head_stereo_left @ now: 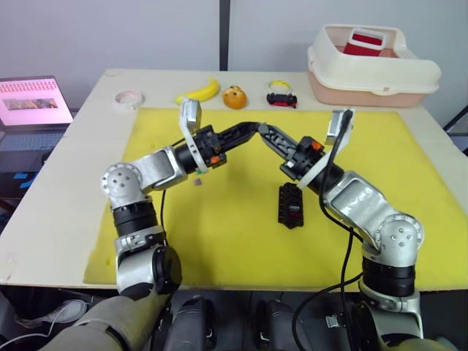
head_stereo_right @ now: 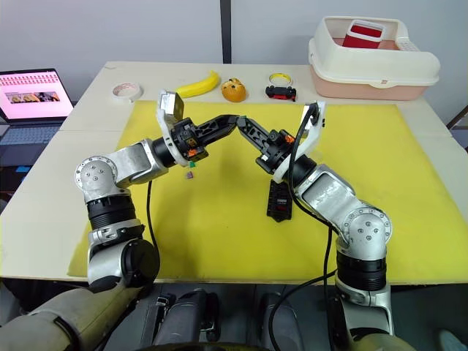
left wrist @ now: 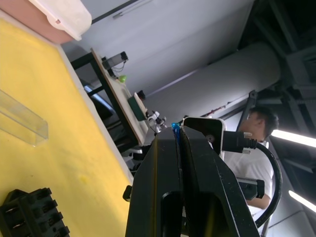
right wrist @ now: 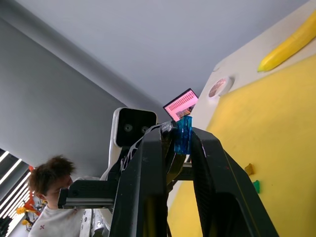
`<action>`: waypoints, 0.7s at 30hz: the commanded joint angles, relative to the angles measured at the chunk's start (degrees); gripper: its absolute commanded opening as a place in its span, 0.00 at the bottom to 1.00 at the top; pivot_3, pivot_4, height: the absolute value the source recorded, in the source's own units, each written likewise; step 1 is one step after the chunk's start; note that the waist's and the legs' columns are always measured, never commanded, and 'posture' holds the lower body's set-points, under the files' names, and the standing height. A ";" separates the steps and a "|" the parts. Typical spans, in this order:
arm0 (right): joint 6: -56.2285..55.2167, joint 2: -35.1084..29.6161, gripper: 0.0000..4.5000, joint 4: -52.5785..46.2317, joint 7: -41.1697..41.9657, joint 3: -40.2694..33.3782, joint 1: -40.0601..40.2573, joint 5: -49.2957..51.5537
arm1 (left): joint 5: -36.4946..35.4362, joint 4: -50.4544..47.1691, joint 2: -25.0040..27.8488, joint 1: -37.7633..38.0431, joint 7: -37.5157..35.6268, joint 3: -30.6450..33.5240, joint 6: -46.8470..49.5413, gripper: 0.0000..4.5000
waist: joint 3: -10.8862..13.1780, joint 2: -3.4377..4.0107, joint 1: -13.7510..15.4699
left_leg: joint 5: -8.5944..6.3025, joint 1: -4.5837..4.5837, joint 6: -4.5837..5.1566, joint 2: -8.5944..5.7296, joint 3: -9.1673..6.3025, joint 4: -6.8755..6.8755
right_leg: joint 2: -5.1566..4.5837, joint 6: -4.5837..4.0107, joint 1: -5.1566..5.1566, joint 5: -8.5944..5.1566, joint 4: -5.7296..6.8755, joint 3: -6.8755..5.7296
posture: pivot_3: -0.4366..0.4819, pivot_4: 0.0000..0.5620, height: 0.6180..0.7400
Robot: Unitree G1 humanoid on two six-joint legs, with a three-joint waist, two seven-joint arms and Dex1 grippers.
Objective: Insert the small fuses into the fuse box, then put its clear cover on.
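My two grippers meet tip to tip above the middle of the yellow mat. A small blue fuse sits between the tips of my right gripper, which is shut on it. My left gripper is pinched on the same blue fuse from the other side. The black fuse box lies on the mat below my right forearm. The clear cover lies on the mat beyond the fuse box. Loose fuses rest under my left arm: a purple one and a green one.
A cream-white bin stands at the back right. A banana, an orange toy, a black-and-red toy car and a tape roll line the far edge. A laptop sits left. A person stands nearby.
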 commanded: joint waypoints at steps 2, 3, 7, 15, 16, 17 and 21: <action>-1.00 -1.73 0.05 -4.23 -0.14 -1.03 -0.04 2.63 | -0.94 0.26 1.92 0.09 0.30 -1.81 -1.10 0.00 | 0.00 0.00 0.03 | 0.00 0.00 0.00 0.00 0.00 0.00 | 0.00 0.00 0.00 0.00 -0.01 0.00 | 0.48 0.27 1.00; -1.06 -2.06 0.05 -4.36 -0.18 -1.05 0.04 3.01 | -0.96 0.35 2.33 0.17 0.19 -2.10 -1.30 0.00 | 0.00 0.00 0.00 | 0.00 0.00 0.00 0.00 0.00 0.00 | 0.00 0.00 0.00 0.00 -0.01 0.00 | 0.48 0.27 1.00; -0.86 -3.62 0.05 -4.66 0.46 -0.85 0.33 4.29 | -1.92 0.96 3.17 0.28 0.74 -2.87 -2.14 0.00 | 0.00 0.00 -0.01 | -0.02 0.00 0.03 0.00 0.00 -0.02 | 0.00 0.00 0.00 0.00 -0.02 0.00 | 0.48 0.27 1.00; -0.57 -5.39 0.28 -4.51 1.56 0.24 0.53 3.90 | -4.54 -0.02 3.35 1.13 1.80 -4.41 -3.27 0.00 | 0.00 0.00 -0.01 | -0.03 0.00 0.05 0.00 0.00 -0.04 | 0.00 0.00 0.00 0.00 -0.04 0.00 | 0.48 0.27 1.00; -0.59 -5.53 0.37 -4.54 1.62 0.25 0.58 4.03 | -4.90 -0.09 3.40 1.19 2.00 -4.52 -3.38 0.00 | 0.00 0.00 -0.02 | -0.06 0.00 0.10 0.00 0.00 -0.04 | 0.00 0.00 0.00 0.00 -0.04 0.00 | 0.48 0.27 1.00; -0.57 -5.84 0.46 -4.54 1.77 0.22 0.62 4.06 | -5.27 -0.09 3.49 1.19 2.23 -4.62 -3.50 0.00 | 0.00 0.00 -0.02 | -0.08 0.00 0.14 0.01 0.00 -0.04 | 0.00 0.00 0.00 0.00 -0.05 0.00 | 0.48 0.27 1.00; -0.68 -7.26 0.78 -4.44 1.81 -0.38 1.14 4.85 | -5.89 0.43 4.04 1.04 2.25 -4.91 -4.05 0.00 | 0.00 0.00 0.07 | -0.08 0.00 0.13 0.01 0.00 -0.05 | 0.00 0.00 0.00 0.00 -0.07 0.00 | 0.48 0.27 1.00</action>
